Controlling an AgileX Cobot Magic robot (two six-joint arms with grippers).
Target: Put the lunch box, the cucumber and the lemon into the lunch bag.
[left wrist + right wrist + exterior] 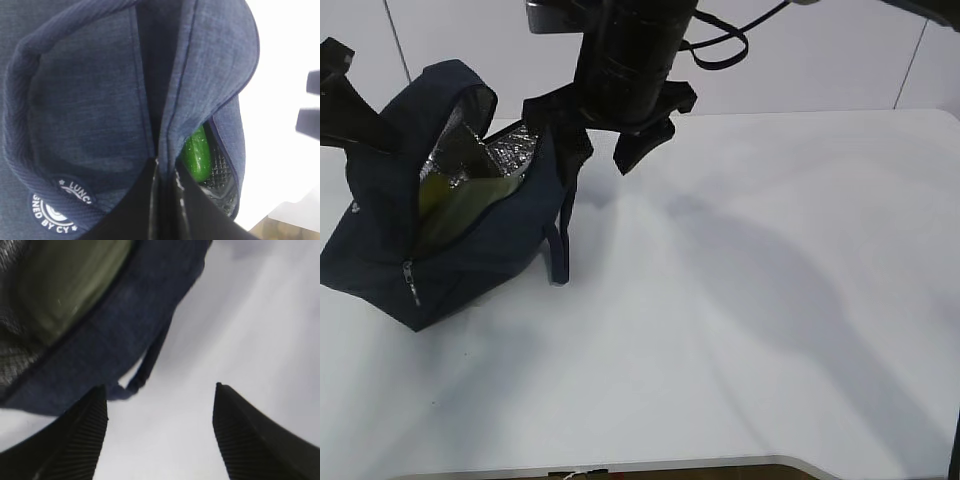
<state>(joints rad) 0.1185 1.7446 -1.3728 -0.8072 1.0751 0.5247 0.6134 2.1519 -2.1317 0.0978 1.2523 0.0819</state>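
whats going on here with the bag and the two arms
A two-armed robot is packing a navy lunch bag on a white table. The left gripper is shut on the bag's fabric edge, holding its mouth open. Inside, the pale green lid of the lunch box and the cucumber show against the foil lining. The right gripper hangs open and empty beside the bag, above the table. The lemon is visible inside the bag too.
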